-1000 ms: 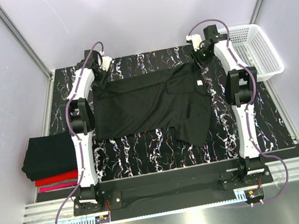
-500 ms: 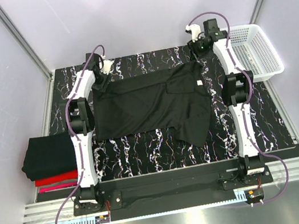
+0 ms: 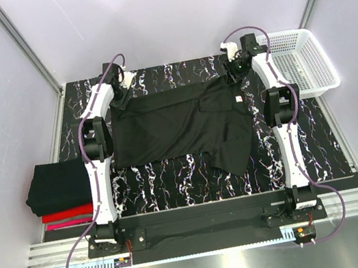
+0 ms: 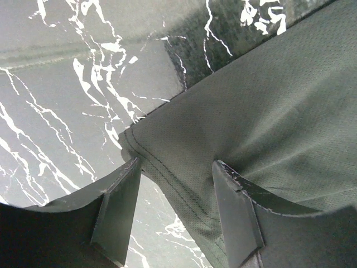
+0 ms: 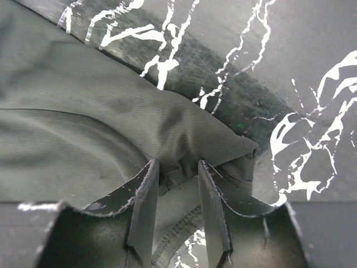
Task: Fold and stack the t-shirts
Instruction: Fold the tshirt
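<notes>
A black t-shirt (image 3: 177, 124) with a small white neck label (image 3: 237, 98) lies spread flat on the marble table (image 3: 173, 177). My left gripper (image 3: 119, 97) is at its far left corner. In the left wrist view it (image 4: 175, 164) is open, fingers astride the stitched hem corner of the shirt (image 4: 268, 100). My right gripper (image 3: 232, 76) is at the far right corner. In the right wrist view it (image 5: 177, 164) stands partly open, and a bunched fold of the shirt (image 5: 83, 139) sits between its fingers. A stack of folded black (image 3: 59, 183), red (image 3: 68, 213) and pink (image 3: 66, 224) t-shirts sits at the left.
A white mesh basket (image 3: 301, 60) stands at the back right, close to the right arm. Metal frame posts rise at both back corners. A rail runs along the near edge of the table by the arm bases.
The right wrist rose and swung back, then came down and forward to the shirt's far right corner. The left wrist shifted slightly at the far left corner. The shirt has not moved.
</notes>
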